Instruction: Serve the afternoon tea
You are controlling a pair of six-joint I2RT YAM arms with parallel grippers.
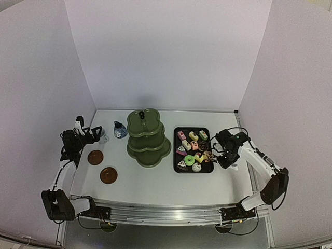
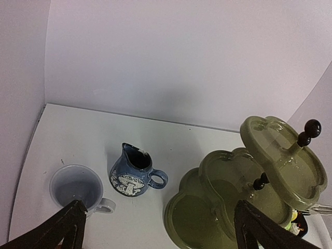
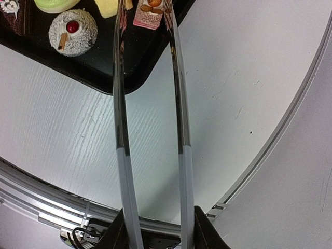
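Right wrist view puts the small colourful cakes (image 3: 72, 31) at the top of the frame. They lie on the black rectangular tray (image 3: 88, 62), where a pink-and-white slice (image 3: 148, 13) sits between the two tips of the thin metal tongs (image 3: 122, 129). Whether the tips already pinch it or only straddle it I cannot tell, as the frame cuts them off. The right gripper (image 3: 161, 233) is clamped around the handle end of the tongs, pressing their arms partly together. From above, the tray stands just right of the olive-green three-tier scalloped stand (image 1: 148, 137), whose tiers look bare. Beyond it on the white table (image 1: 155, 181) are the small dark-blue pot (image 2: 132, 174), the white mug (image 2: 78, 187) beside it, and two brown round coasters (image 1: 95, 157) nearer the arms. The left gripper (image 2: 160, 207) hangs with its jaws spread wide and empty above the mug and pot. The risks, as I judge them: smooth, springy tong arms may let the slice slip or tip on the lift (a soft cake also crushes if squeezed hard). The long tongs could also twist in the fingers or knock a tier's rim on the way across.
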